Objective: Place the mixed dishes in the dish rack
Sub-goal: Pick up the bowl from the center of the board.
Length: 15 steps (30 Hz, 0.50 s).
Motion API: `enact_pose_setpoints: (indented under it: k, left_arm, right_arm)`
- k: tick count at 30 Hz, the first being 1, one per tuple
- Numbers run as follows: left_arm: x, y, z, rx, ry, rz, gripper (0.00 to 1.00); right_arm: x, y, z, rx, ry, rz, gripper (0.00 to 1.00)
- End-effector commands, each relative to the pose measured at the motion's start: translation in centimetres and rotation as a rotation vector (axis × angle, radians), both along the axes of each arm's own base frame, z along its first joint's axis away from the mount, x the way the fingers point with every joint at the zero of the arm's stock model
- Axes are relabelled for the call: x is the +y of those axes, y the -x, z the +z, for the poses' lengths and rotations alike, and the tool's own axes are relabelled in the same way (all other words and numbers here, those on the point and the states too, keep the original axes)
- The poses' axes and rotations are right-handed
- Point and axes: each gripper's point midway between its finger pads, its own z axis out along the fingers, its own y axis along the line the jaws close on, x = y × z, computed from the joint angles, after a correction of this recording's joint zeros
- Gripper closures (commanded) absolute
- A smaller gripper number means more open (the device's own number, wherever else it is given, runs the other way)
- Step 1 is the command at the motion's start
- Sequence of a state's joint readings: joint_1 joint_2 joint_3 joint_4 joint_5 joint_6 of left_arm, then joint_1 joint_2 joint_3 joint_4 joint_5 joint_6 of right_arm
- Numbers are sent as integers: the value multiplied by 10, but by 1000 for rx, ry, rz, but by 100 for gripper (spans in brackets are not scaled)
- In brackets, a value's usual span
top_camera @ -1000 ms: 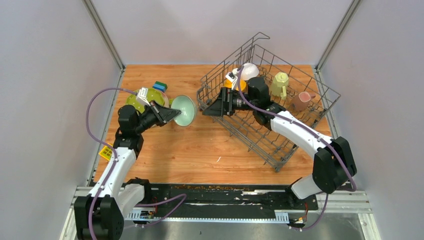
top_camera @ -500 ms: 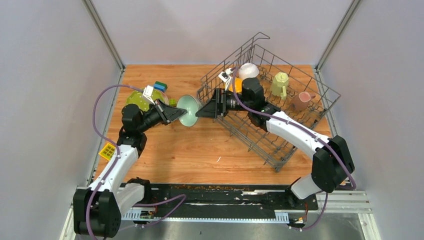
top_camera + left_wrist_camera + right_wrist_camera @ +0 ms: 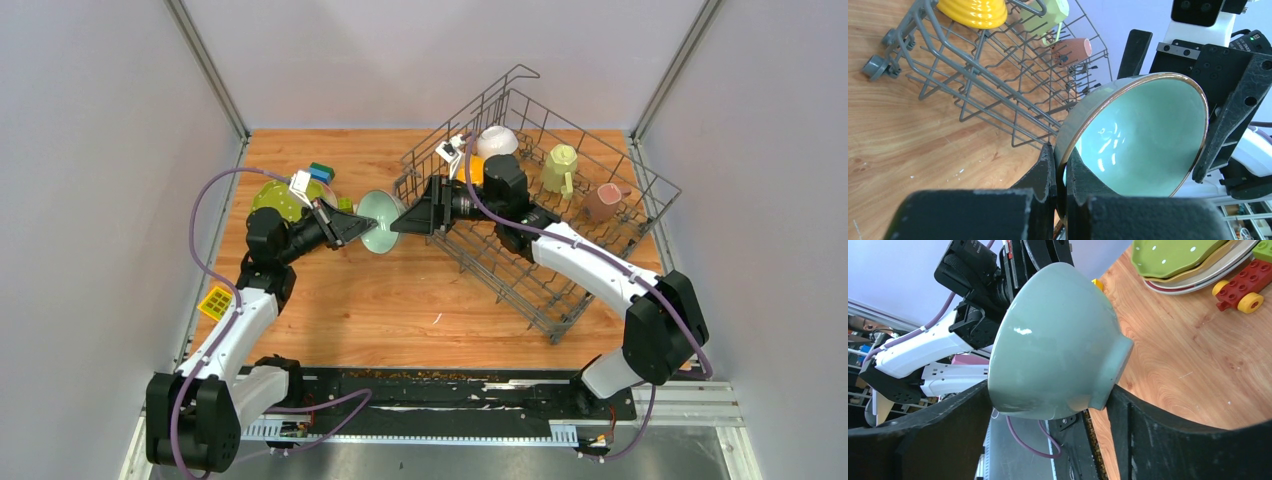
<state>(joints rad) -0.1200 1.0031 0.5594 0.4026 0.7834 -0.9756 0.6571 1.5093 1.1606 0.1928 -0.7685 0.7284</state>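
My left gripper is shut on the rim of a pale teal bowl, held on edge above the table; in the left wrist view its fingers pinch the rim of the bowl. My right gripper is open, with its jaws on either side of the bowl's outside, one finger close beside the foot. The dish rack stands at the right and holds a yellow bowl, a white bowl, a pale-green mug and a pink mug.
A lime-green dotted plate lies on a stack of plates at the far left. Toy blocks lie behind the stack, a red wheeled one is beside it, and a yellow block lies at the left edge.
My left gripper has carried the bowl only slightly to the right. My right gripper has moved only slightly left at the rack's end, and its jaws now straddle the bowl.
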Motion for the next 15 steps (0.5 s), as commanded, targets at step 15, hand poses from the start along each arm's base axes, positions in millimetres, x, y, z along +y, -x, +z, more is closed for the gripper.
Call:
enact_pose_setpoints:
  k: [15]
  left_arm:
    - [-4,0,33,-113,21,-17,100]
  right_arm:
    - [8,3,28,-62,-66,54,45]
